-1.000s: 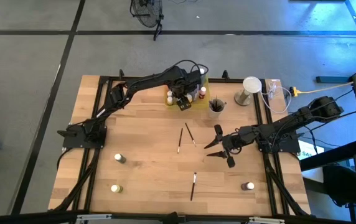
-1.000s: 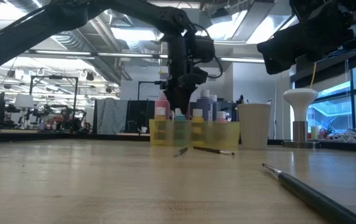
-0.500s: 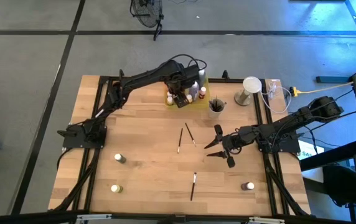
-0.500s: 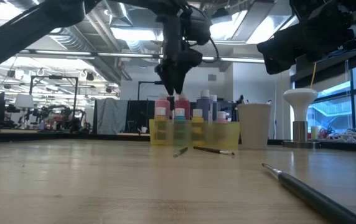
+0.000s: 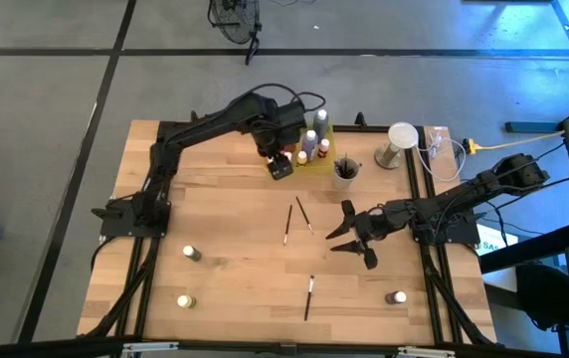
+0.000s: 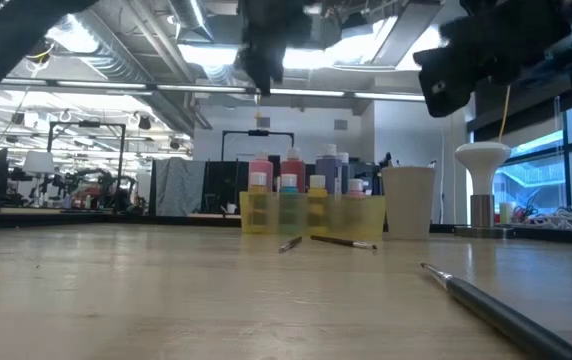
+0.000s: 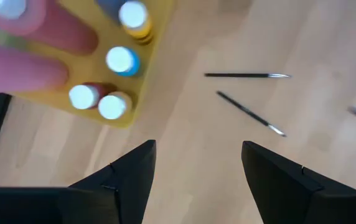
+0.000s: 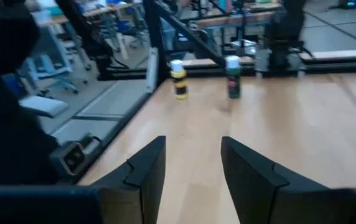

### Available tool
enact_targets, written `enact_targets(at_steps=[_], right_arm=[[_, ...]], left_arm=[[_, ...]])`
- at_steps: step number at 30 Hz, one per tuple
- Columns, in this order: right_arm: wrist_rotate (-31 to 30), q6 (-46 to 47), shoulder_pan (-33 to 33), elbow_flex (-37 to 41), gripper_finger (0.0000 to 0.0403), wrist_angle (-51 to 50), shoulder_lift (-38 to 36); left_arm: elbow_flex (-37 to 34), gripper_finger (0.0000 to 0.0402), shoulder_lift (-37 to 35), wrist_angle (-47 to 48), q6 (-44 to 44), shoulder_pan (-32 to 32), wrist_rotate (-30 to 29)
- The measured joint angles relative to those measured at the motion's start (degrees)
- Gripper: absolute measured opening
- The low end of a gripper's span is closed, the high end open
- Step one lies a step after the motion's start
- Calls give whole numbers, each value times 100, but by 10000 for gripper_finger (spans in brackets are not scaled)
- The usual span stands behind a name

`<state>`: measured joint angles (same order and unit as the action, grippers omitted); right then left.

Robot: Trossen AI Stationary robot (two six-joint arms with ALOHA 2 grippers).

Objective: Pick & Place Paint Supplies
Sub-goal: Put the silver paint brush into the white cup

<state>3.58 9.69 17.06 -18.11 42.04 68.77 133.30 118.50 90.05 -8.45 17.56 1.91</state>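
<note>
My left gripper (image 5: 281, 167) hangs open and high above the table, just on the near side of the yellow tray (image 5: 316, 157); nothing is between its fingers (image 7: 196, 149). Several paint bottles (image 6: 292, 172) stand upright in the tray (image 7: 106, 115). Two thin brushes (image 5: 287, 221) (image 5: 304, 214) lie flat on the wood in the middle, a third brush (image 5: 309, 296) nearer the front. Loose bottles stand at the near left (image 5: 192, 253) (image 5: 185, 300) and near right (image 5: 397, 297). My right gripper (image 5: 348, 235) waits open right of centre, pointing toward the table's left, with nothing in its fingers (image 8: 193, 143).
A grey-beige cup (image 5: 344, 171) with brushes in it stands right of the tray. A white lamp-like stand (image 5: 401, 139) and cables sit at the far right. A black frame rail (image 5: 155, 199) runs along the table's sides. Bare wood lies between the brushes and the left edge.
My left gripper has risen well above the tray and drifted a little toward the table's left, staying open. The bottles stay upright in the tray. My right arm has kept its place.
</note>
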Motion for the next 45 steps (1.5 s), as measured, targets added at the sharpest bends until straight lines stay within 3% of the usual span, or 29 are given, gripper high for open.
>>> enact_targets(at_steps=[10, 19, 26, 29, 33, 38, 45], right_arm=[[262, 51, 389, -662, 157, -738, 0], [248, 609, 562, -770, 157, -1077, 0], [87, 599, 558, -770, 157, -1104, 0], [39, 597, 549, -770, 157, -1108, 0], [-291, 643, 549, -814, 157, -1273, 0], [-787, 760, 549, -1487, 157, -2666, 0], [-1566, 2021, 445, -2758, 157, -5206, 17]], left_arm=[[-3, 232, -888, -1, 164, -998, -828], [-7, 234, -1231, -3, -67, -1953, -2111], [-35, 235, -1895, -16, 14, -2612, -2237], [-298, 234, -2426, -17, -58, -2836, -2558], [-1124, 233, -3366, -12, -539, -3017, -3298], [-2874, 235, -4767, -301, -1339, -3149, -3884], [-5824, 231, -6684, -2384, -1333, -3182, -3496]])
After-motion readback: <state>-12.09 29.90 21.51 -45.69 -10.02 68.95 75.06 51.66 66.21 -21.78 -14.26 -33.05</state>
